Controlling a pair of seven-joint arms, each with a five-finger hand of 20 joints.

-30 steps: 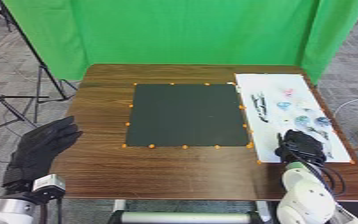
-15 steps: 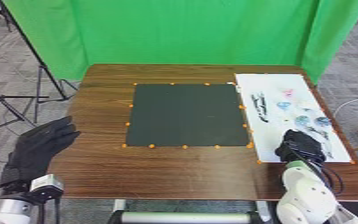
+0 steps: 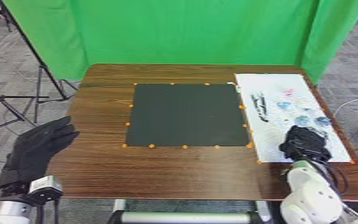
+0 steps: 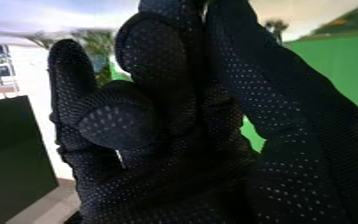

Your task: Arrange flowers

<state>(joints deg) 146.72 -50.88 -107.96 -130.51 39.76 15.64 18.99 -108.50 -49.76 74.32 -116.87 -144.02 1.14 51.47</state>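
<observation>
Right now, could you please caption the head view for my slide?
Right hand over the white sheet with small blue items, dark mat beside it, left hand open.

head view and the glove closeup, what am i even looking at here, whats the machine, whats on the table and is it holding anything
This is a robot with two white arms, each ending in a black-gloved hand. The head view looks forward and down from its head, over a brown table towards a green curtain. The right wrist view comes from a camera on the right arm, close to that arm's glove.

On the table lie a dark square and, to its right, a white sheet with small pink and bluish pieces and a long dark piece.

The left hand is open and empty at the table's left side. The right hand is over the sheet's near end; whether it holds anything, I cannot tell.
</observation>
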